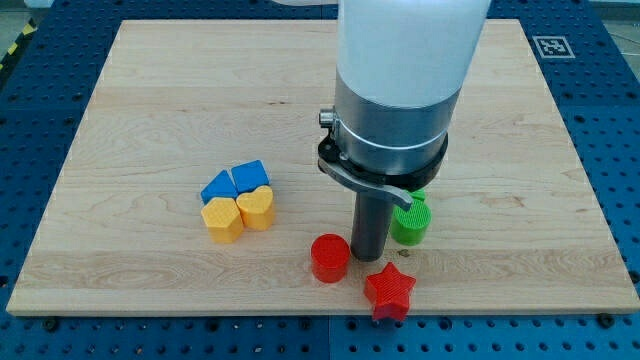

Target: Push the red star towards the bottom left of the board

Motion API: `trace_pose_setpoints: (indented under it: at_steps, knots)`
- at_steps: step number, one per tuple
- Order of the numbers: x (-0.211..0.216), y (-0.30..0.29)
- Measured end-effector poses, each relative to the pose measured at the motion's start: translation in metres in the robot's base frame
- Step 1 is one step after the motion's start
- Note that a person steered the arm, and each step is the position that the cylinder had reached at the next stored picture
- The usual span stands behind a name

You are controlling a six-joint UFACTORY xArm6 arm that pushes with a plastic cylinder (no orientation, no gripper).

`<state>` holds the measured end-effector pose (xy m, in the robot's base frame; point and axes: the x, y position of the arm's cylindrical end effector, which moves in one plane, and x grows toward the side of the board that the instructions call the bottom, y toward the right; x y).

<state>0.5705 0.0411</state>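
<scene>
Wooden board [150,80] on blue bench. Red star [389,291] sits at bottom edge, right of centre; my tip [369,260], a bare rod holding nothing, stands just above it beside red cylinder [329,258]. Risk: a downward shove sends the star off the edge, or a leftward one drags the cylinder along.

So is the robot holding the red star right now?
No, nothing is held. I only have a rod for pushing. My tip rests on the board just above the red star, between the red cylinder and a green block.

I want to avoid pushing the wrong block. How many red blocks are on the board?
2. The red star lies at the view's bottom edge; the red cylinder is at its upper left. The arm could hide others.
</scene>
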Motion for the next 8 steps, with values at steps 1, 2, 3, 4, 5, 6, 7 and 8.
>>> trace_pose_setpoints:
  at_steps: [1,2,3,4,5,6,7,8]
  knots:
    - [0.000,0.003]
    - [0.001,0.017]
    - [0.001,0.039]
    - [0.009,0.056]
    - [0.023,0.069]
    - [0.045,0.077]
    - [0.049,0.074]
    - [0.048,0.067]
